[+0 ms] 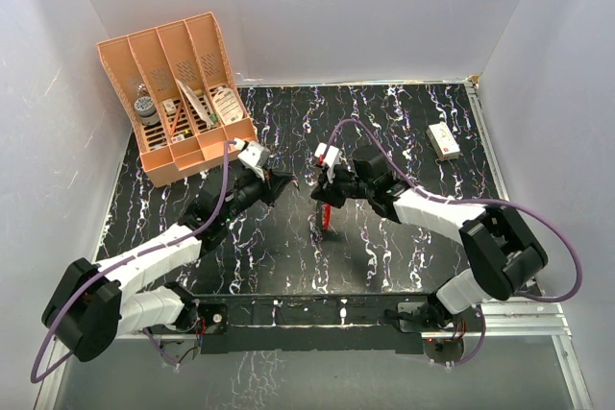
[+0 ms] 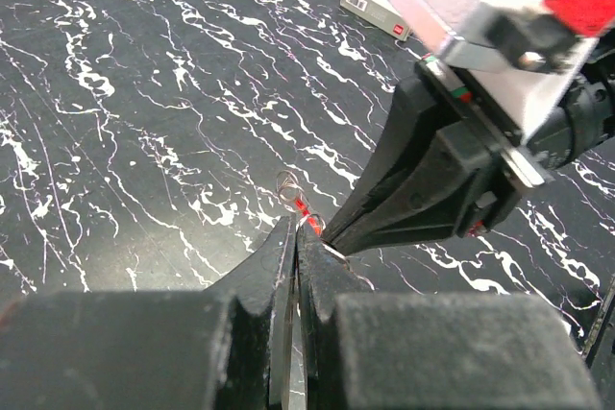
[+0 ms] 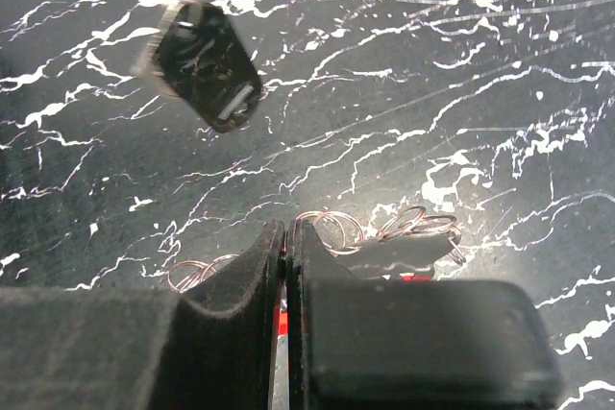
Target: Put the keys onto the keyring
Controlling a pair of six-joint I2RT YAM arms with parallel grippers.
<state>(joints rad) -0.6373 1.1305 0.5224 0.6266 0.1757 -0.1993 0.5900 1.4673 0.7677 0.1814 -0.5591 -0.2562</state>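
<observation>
an orange slotted organizer (image 1: 197, 153) is set at the far left corner of the black marbled counter (image 1: 404, 122). a small white box (image 1: 443, 140) is laid far right.

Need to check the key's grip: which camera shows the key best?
Right wrist: the key shows plainly, dark with a pale middle. Left wrist and top external show no key I can make out.

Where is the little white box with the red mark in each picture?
Top view: the white box lies near the far right edge of the table.
Left wrist view: it is at the top edge, right of the middle.
Right wrist view: not in it.
Shared landmark: the black table with white streaks shows in all three views.
</observation>
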